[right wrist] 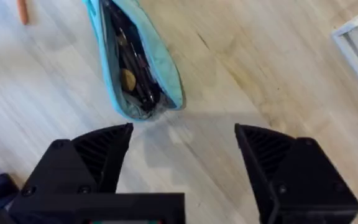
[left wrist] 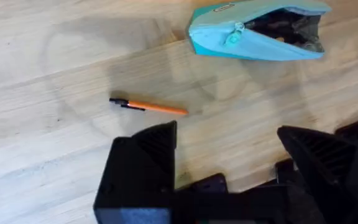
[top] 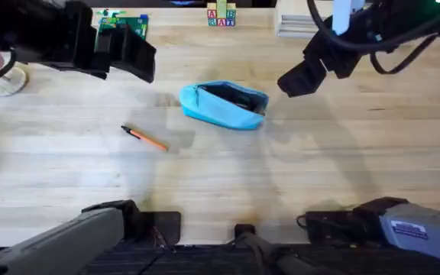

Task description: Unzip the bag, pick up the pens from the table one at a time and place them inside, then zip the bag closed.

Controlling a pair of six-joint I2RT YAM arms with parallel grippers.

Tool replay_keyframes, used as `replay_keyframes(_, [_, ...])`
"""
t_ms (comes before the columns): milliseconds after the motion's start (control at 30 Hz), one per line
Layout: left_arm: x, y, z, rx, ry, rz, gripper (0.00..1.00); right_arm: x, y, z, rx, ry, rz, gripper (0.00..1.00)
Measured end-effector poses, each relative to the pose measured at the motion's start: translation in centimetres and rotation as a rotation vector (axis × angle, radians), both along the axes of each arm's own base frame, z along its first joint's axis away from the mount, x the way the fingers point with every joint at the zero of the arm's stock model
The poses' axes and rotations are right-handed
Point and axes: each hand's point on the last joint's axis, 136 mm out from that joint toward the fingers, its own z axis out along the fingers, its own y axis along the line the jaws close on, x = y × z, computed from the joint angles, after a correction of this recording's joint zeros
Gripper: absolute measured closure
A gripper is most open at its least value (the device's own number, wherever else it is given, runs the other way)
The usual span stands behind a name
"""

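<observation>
1. Looking down from overhead, the light-blue bag (top: 224, 105) lies near the middle of the wooden table (top: 296, 176) with its zipper open and a dark inside showing. The left gripper (top: 132, 57) hangs above the table, up and to the left of the bag, and its fingers stand open. The right gripper (top: 300, 79) hangs just to the right of the bag, not touching it. The orange pen (top: 145, 138) with a dark tip lies on the table to the left of the bag, apart from it and from both grippers.

2. Seen from the left wrist, the left gripper (left wrist: 229, 146) has its two black fingers (left wrist: 145, 162) spread wide with nothing between them. The orange pen (left wrist: 149, 106) lies just past the fingertips, flat on the wood. The bag (left wrist: 257, 32) lies farther off, its small blue pull tab (left wrist: 233, 37) hanging at one end.

3. Seen from the right wrist, the right gripper (right wrist: 185, 134) also has its fingers (right wrist: 95, 155) spread wide and holds nothing. The open end of the bag (right wrist: 135, 62) sits just ahead of the fingertips, with dark things inside it. The tip of the orange pen (right wrist: 22, 11) peeks in far beyond the bag.
</observation>
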Motion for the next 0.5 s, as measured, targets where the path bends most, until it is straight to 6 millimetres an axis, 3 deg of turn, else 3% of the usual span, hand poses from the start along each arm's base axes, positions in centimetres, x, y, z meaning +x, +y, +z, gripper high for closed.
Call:
replay_keyframes(233, [0.0,-0.1,0.0,-0.020,0.014,0.040,0.005,-1.0,-0.3,-0.1,-0.008,0.028,-0.001,0.004])
replay_keyframes(500, [-0.1,1.3,-0.4,0.011,0.065,0.200,0.005,-3.0,-0.9,2.2,0.006,-0.022,-0.001,0.003])
